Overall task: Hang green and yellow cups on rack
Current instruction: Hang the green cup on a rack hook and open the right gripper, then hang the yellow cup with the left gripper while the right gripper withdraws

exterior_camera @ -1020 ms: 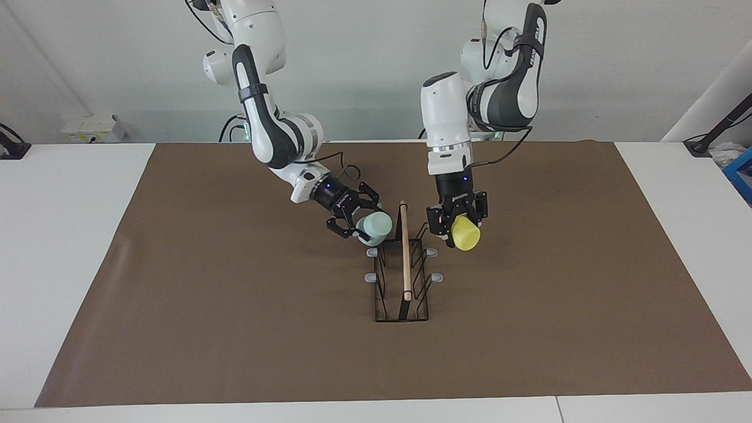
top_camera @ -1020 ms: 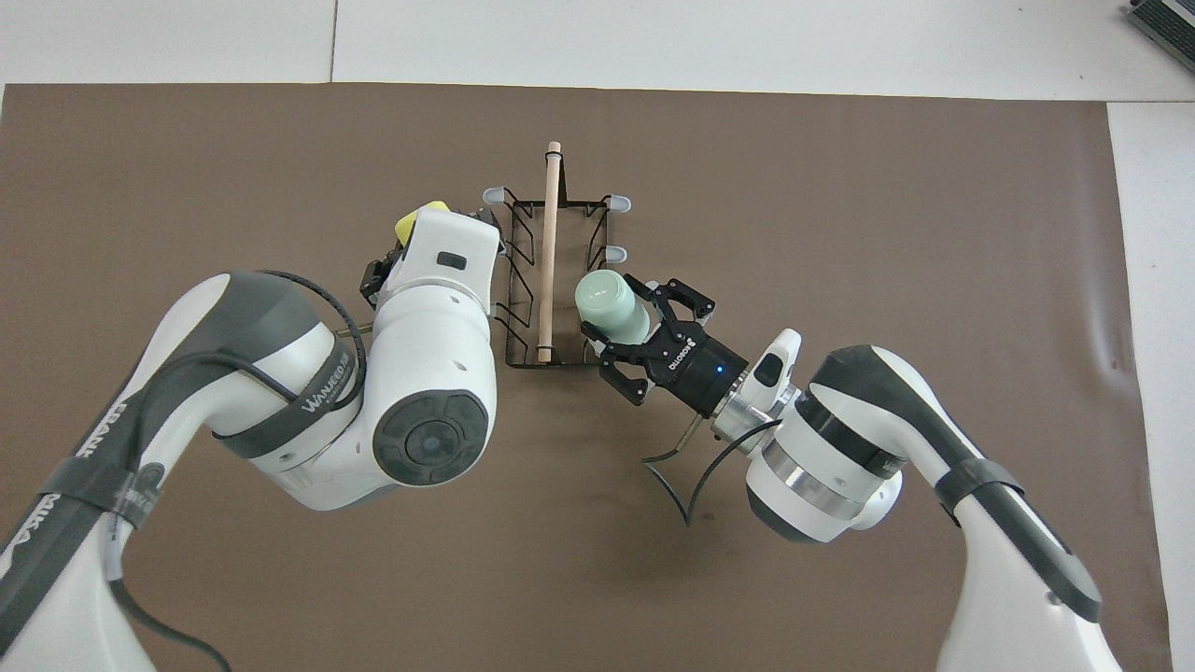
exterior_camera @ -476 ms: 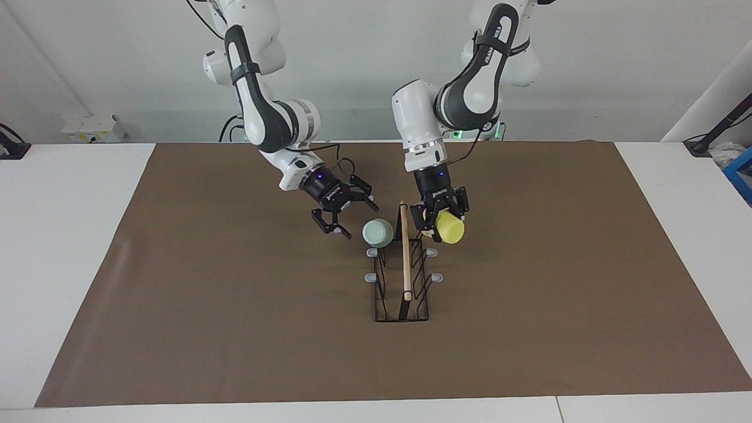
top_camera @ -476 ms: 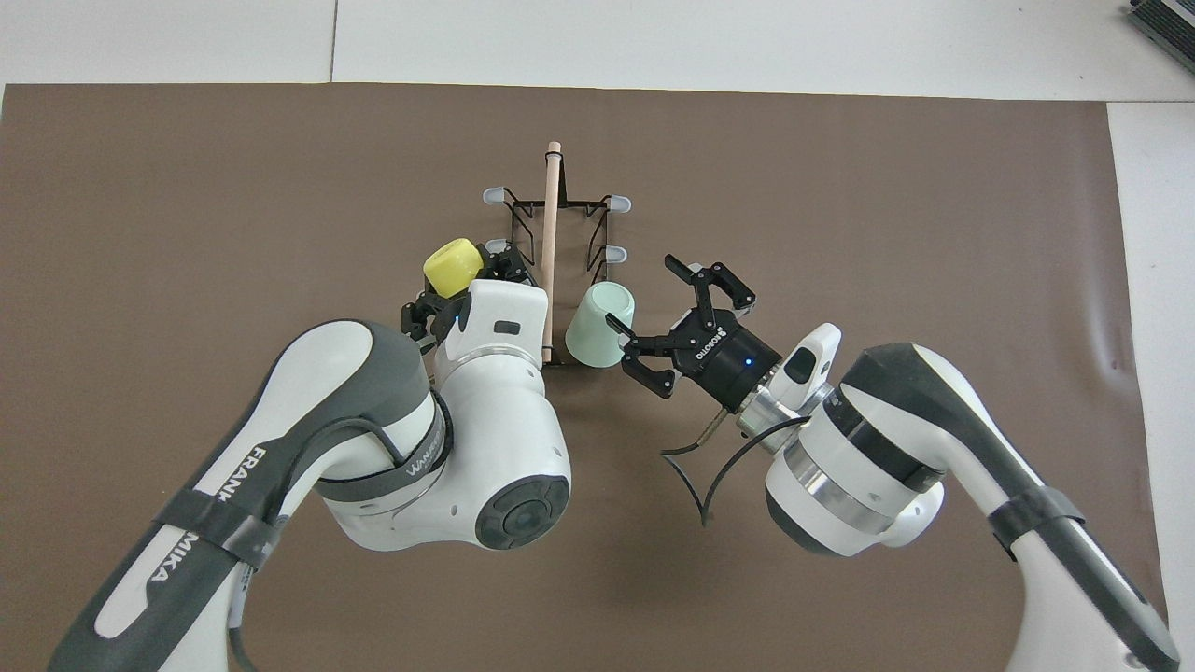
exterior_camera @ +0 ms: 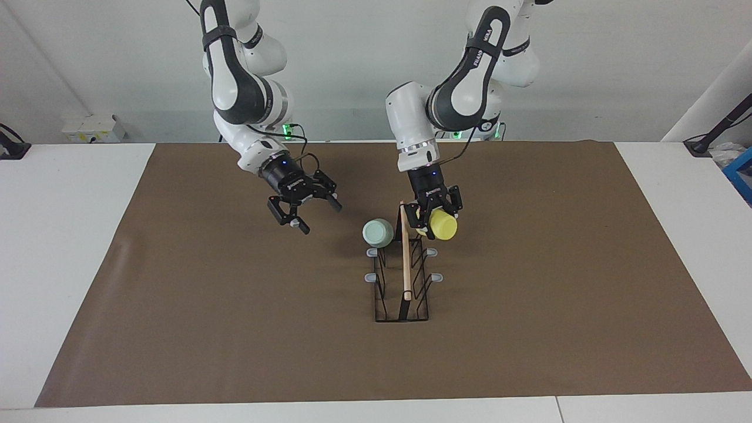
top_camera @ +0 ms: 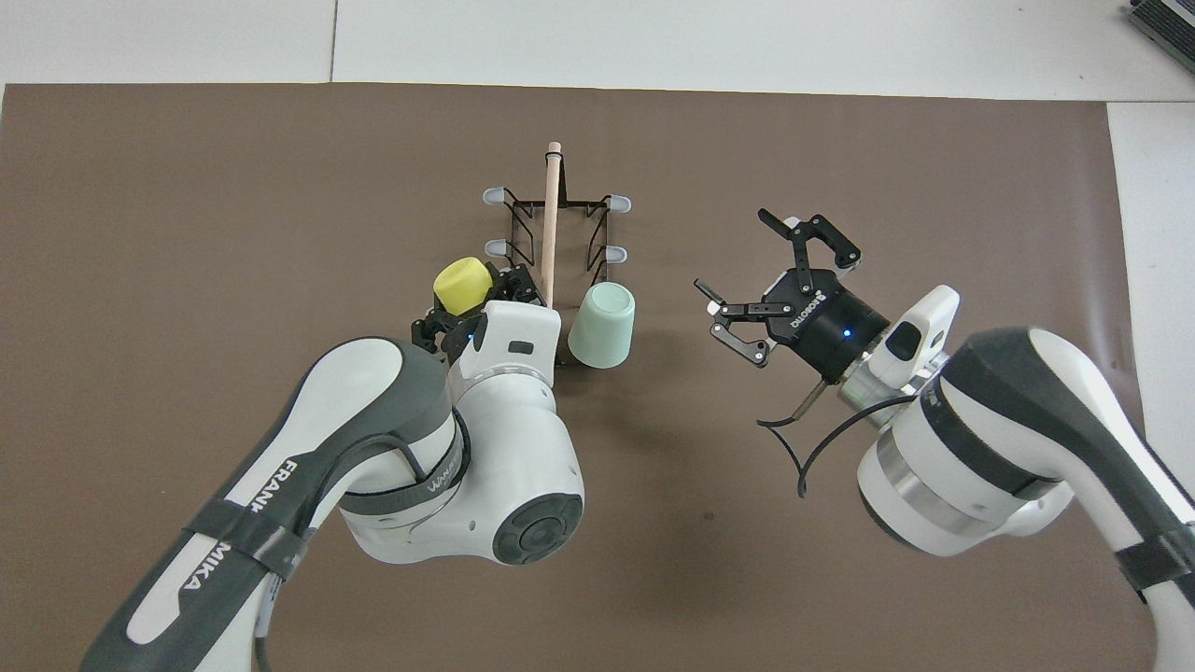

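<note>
The black wire rack point(exterior_camera: 406, 271) point(top_camera: 551, 215) with a wooden rod stands mid-table. The pale green cup point(exterior_camera: 378, 232) point(top_camera: 602, 325) hangs mouth-down on the rack's peg closest to the robots, on the right arm's side, with nothing holding it. My right gripper point(exterior_camera: 322, 219) point(top_camera: 733, 250) hovers open and empty over the mat, well apart from that cup. My left gripper point(exterior_camera: 436, 218) point(top_camera: 471, 303) is shut on the yellow cup point(exterior_camera: 443, 226) point(top_camera: 462, 283), held tilted against the rack's other side by the peg closest to the robots. Whether that cup sits on the peg cannot be told.
A brown mat point(exterior_camera: 235, 323) covers most of the white table. Grey-tipped pegs point(exterior_camera: 437, 277) stick out on both sides of the rack. A white box point(exterior_camera: 94, 126) and a blue item point(exterior_camera: 743, 170) sit off the mat at the table's ends.
My right gripper opened, let go of the green cup on its peg and drew back toward the right arm's end. My left gripper carried the yellow cup in against the rack.
</note>
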